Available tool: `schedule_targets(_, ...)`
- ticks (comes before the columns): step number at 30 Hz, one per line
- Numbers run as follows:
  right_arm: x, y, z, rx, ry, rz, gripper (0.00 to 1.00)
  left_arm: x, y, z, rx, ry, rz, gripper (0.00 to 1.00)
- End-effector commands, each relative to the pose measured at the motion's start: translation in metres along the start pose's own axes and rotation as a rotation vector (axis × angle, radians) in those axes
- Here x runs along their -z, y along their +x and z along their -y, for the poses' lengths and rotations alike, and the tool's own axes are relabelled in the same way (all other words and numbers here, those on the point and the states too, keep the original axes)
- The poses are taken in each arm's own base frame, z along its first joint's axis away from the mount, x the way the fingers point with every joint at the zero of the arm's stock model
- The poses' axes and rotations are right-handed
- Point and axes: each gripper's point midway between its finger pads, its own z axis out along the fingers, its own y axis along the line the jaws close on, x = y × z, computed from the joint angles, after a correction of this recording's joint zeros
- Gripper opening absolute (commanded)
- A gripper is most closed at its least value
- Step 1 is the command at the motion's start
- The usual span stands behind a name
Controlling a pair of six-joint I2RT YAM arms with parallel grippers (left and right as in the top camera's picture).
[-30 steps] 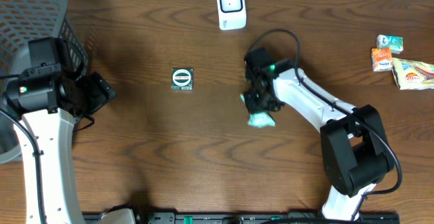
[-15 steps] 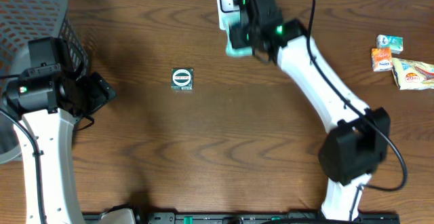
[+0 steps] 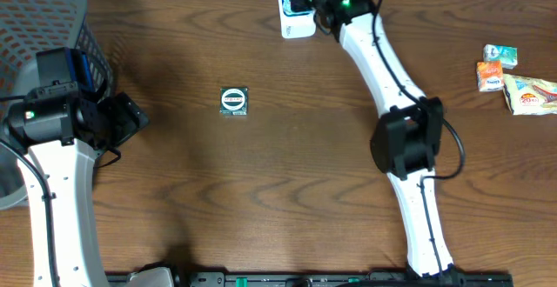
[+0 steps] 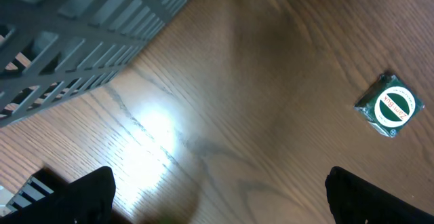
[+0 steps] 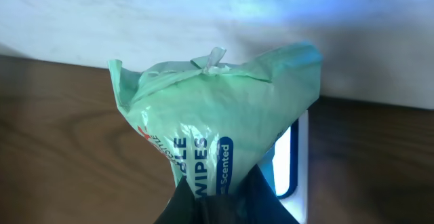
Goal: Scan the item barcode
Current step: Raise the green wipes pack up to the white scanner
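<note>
Green wipes pack (image 5: pixel 210 115) pinched in right fingers (image 5: pixel 183 207), held before scanner (image 5: pixel 297 163), left fingers (image 4: pixel 81 195) spread wide, empty

- Your overhead camera looks straight down from far off and takes in the whole table (image 3: pixel 261 191), with the basket (image 3: pixel 52 9) at upper left.
- Your left wrist view looks down on the wood from much nearer. These 2 views share the basket's wall and the green packet (image 4: pixel 388 106).
- Your right wrist view faces the wall (image 5: pixel 203 7), very close to the wipes pack (image 5: pixel 217 122). The scanner (image 5: pixel 298 156) behind it shows top centre overhead.
</note>
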Motion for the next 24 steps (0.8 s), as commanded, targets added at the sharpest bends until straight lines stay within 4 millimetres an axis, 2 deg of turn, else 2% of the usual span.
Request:
schedule_targets(1, -0.007, -0.009, 0.008, 0.026, 0.052, 0.052, 0.01, 0.001, 0.000, -0.004, 0.008, -0.016, 0.006, 0.98)
schedule_targets(5, -0.014, -0.003, 0.019, 0.025, 0.106, 0.050, 0.01, 0.001, 0.000, -0.004, 0.008, -0.016, 0.006, 0.98)
schedule_targets(10, -0.016, 0.002, 0.021, 0.086, 0.116, 0.036, 0.01, 0.001, 0.000, -0.004, 0.008, -0.016, 0.006, 0.97)
schedule_targets(19, -0.016, 0.000, 0.022, 0.090, 0.118, 0.039, 0.01, 0.001, 0.000, -0.004, 0.008, -0.016, 0.006, 0.97)
schedule_targets(22, -0.005, -0.009, 0.031, 0.080, 0.151, 0.048, 0.01, 0.001, 0.000, -0.004, 0.008, -0.016, 0.006, 0.98)
schedule_targets(24, 0.005, -0.017, 0.045, 0.047, 0.195, 0.056, 0.01, 0.001, 0.000, -0.004, 0.008, -0.016, 0.006, 0.98)
